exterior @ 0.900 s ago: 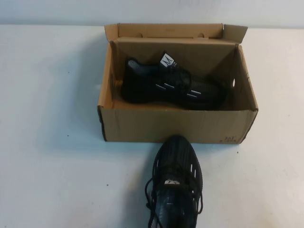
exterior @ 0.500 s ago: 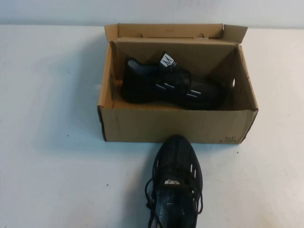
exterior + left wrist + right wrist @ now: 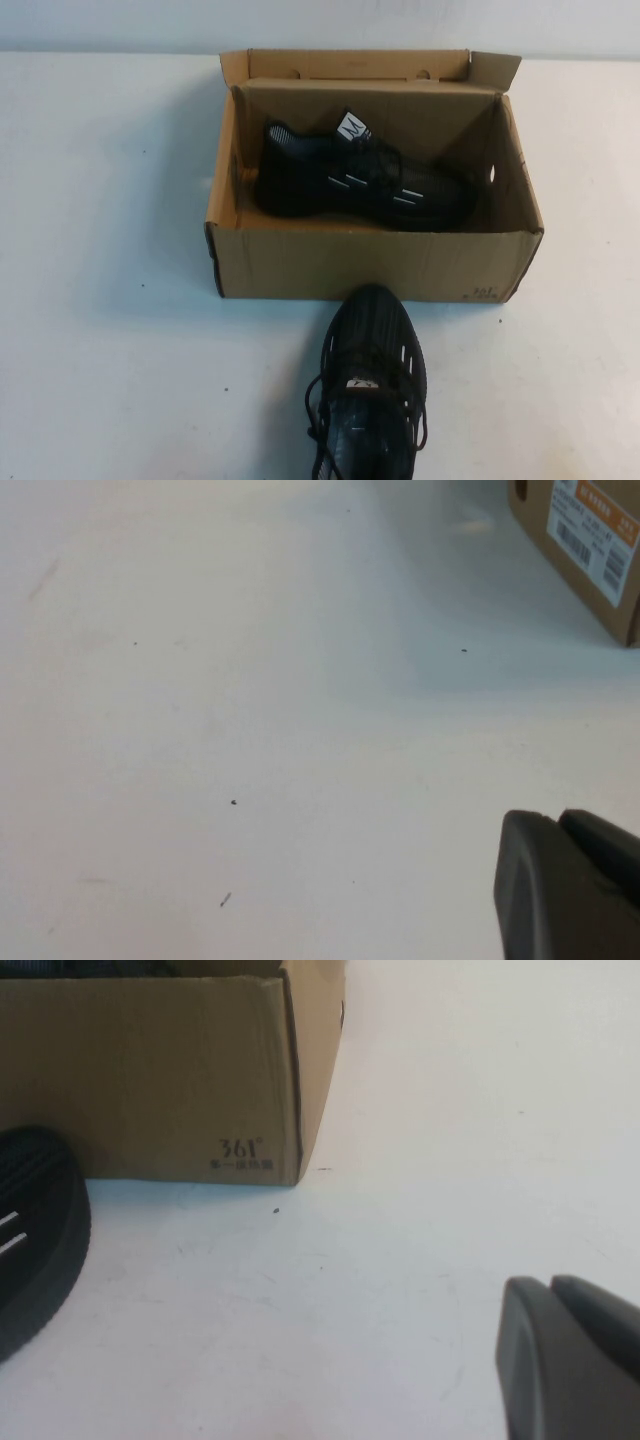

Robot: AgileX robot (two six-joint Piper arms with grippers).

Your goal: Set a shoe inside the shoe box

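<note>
White tabletop (image 3: 110, 300) all around, pretty bare. Shoe box (image 3: 370, 262) sits mid-table with the shoe (image 3: 360, 185) lying on its side inside it. Second sneaker (image 3: 368, 390) stands just outside the box's front wall, toe nearly touching it. Left gripper (image 3: 572, 885) hangs low over bare table, fingers together, box with its white barcode label (image 3: 592, 530) well off. Right gripper (image 3: 570, 1355), also closed, is near the box corner reading "361°" (image 3: 240, 1148).

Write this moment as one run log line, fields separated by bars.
shoe box: open, one shoe inside | second shoe: on table, before box | left gripper: shut, empty, over table | right gripper: shut, empty, near box corner
</note>
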